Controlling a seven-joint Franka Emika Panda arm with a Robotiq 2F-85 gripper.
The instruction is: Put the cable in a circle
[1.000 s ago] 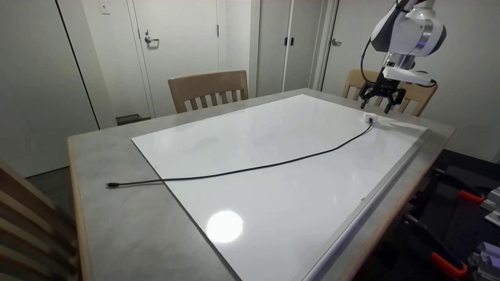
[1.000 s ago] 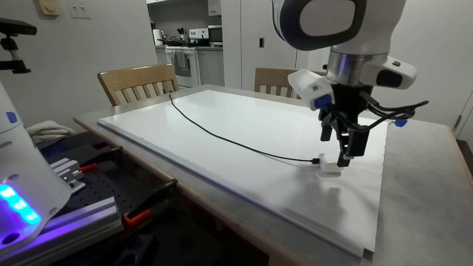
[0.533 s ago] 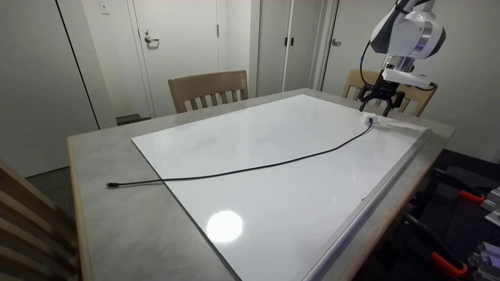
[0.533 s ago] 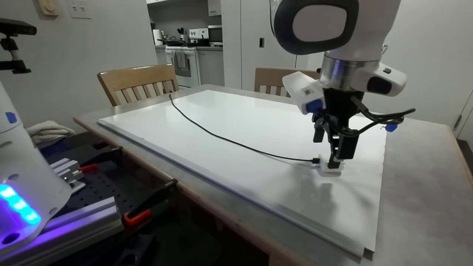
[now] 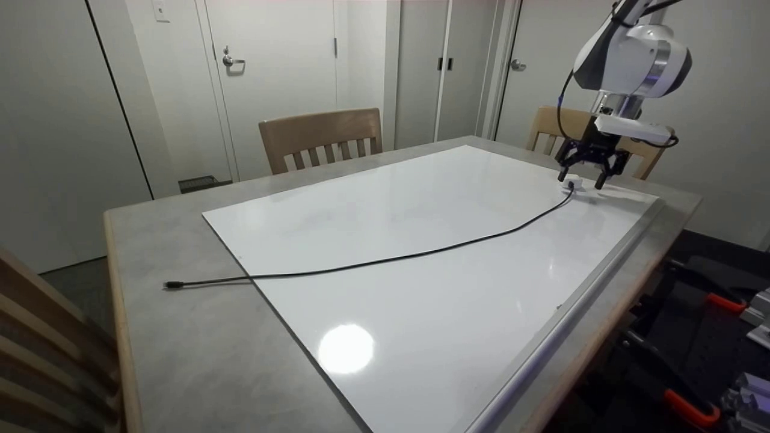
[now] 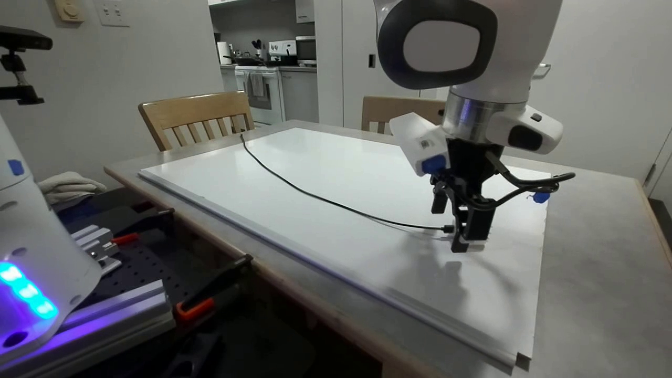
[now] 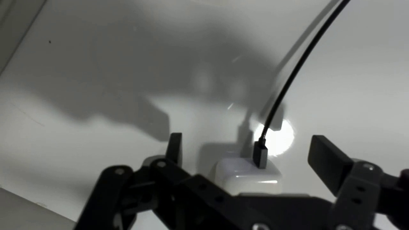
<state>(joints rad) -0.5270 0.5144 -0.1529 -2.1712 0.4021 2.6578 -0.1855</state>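
White board (image 5: 433, 319) under black cable (image 5: 421, 254), wooden chairs (image 5: 325, 129) beyond

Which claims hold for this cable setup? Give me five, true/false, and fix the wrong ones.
1. The gripper is open. True.
2. The cable is plugged into a white block. True.
3. The cable forms a closed circle. False: it runs in a long, shallow curve.
4. The white block stands on the whiteboard. True.
5. The whole cable lies on the whiteboard. False: its free end reaches past it onto the gray table.
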